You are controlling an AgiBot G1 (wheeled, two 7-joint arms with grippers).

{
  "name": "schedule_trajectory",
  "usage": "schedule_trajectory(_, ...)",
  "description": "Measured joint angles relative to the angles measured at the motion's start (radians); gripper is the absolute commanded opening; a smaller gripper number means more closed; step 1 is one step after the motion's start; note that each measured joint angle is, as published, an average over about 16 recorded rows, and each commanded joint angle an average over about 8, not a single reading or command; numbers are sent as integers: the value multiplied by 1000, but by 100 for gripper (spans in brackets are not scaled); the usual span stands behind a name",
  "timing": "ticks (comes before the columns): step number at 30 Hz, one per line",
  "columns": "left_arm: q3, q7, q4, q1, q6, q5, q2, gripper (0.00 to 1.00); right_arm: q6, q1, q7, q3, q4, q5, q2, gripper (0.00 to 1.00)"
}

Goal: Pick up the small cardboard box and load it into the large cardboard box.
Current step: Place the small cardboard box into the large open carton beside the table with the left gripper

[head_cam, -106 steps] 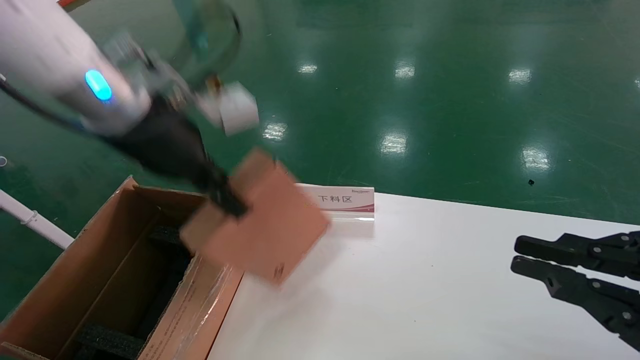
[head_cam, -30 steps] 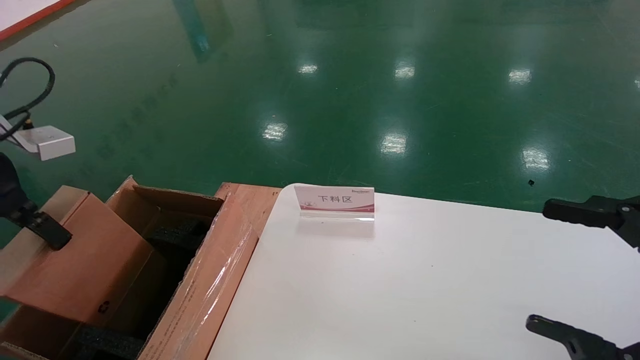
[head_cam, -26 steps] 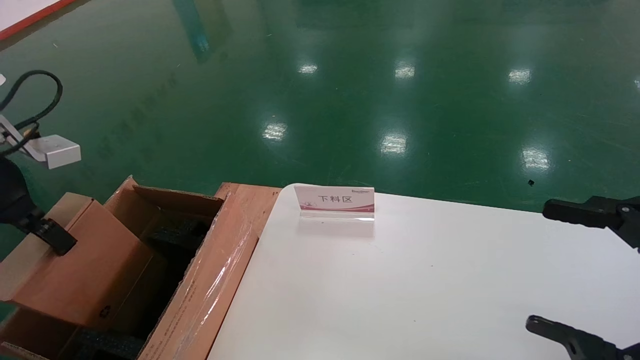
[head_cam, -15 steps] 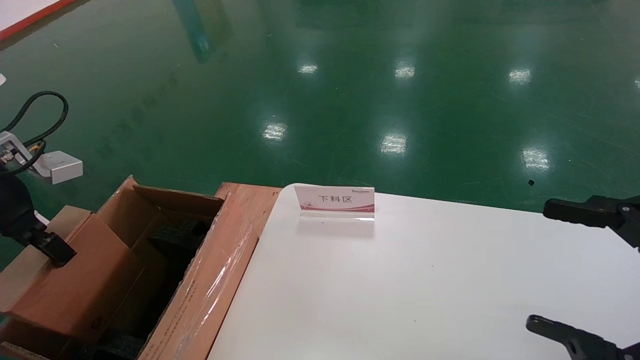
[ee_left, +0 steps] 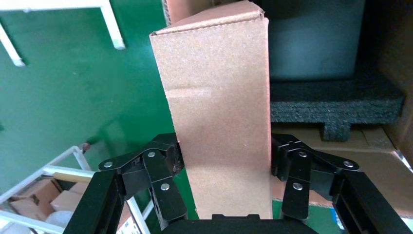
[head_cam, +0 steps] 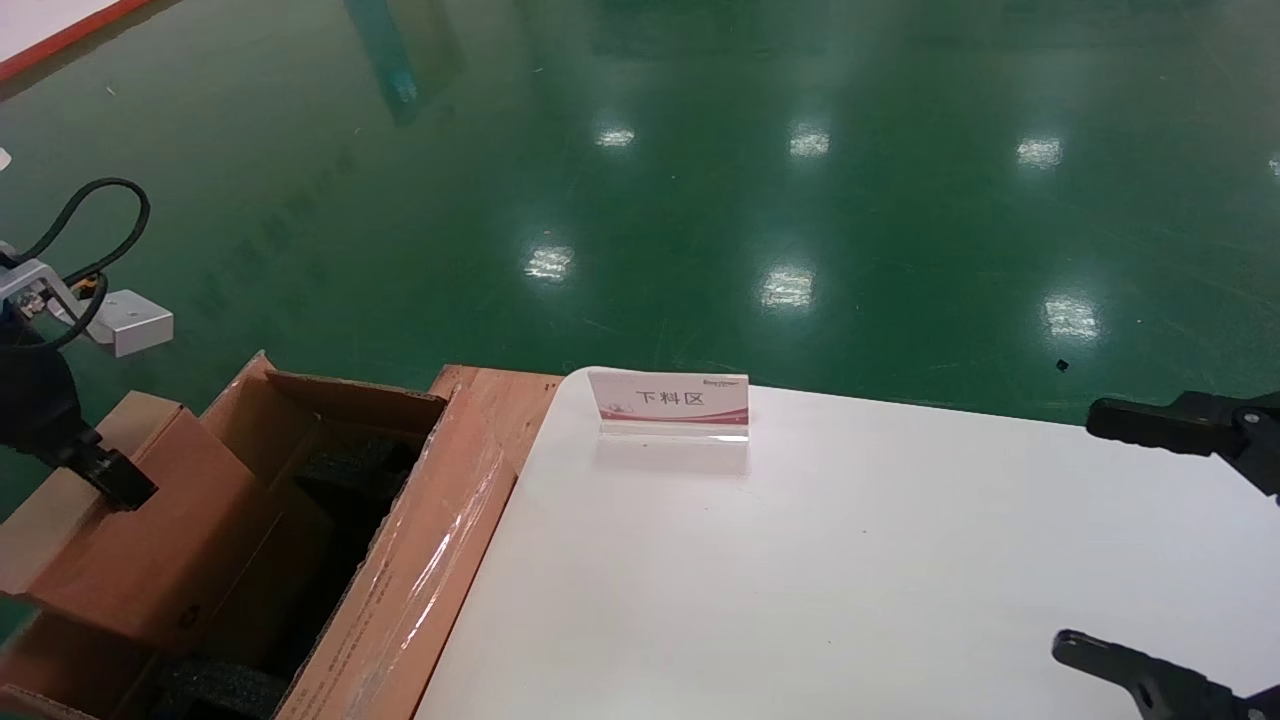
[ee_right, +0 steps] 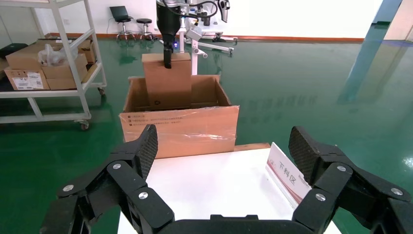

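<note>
The small cardboard box point(head_cam: 150, 540) is pinkish-brown and stands on edge, tilted, with its lower end inside the large cardboard box point(head_cam: 420, 560) at the table's left end. My left gripper point(head_cam: 115, 485) is shut on the small box's upper narrow side. In the left wrist view the fingers point(ee_left: 163, 165) clamp both faces of the small box point(ee_left: 219, 122) above a black foam block point(ee_left: 336, 102). My right gripper point(head_cam: 1075, 530) is open and empty over the table's right side. The right wrist view shows its own gripper point(ee_right: 221, 146) wide open, facing the small box point(ee_right: 168, 87) and the large box point(ee_right: 180, 129).
A white and pink sign point(head_cam: 672, 402) stands at the far edge of the white table point(head_cam: 800, 580). Green floor lies beyond it. A white shelf cart point(ee_right: 48, 63) with cartons stands past the large box.
The left gripper carried the small box from above the table's edge leftwards into the large box's opening, dipped it, then raised it slightly. The right gripper opened wide and has since held still.
</note>
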Motion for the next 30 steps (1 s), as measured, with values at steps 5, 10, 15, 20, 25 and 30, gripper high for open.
schedule_trajectory(5,-4,-3,4,13,-17,6,8,0,0,0,0,0,0,0,0,100)
schedule_trajectory(10,-9,-5,10,29,-33,10,15,0,0,0,0,-1,0,0,0,100)
schedule_trajectory(15,-12,-5,18,49,-48,12,22,0,0,0,0,-1,0,1,0,100)
schedule_trajectory(20,-15,-4,29,72,-63,14,27,0,0,0,-1,-1,0,1,0,100)
schedule_trajectory(25,-20,0,43,102,-79,12,31,0,1,0,-1,-1,0,1,1,100)
schedule_trajectory(30,-24,5,64,140,-97,9,36,0,1,0,-1,-2,0,1,1,100)
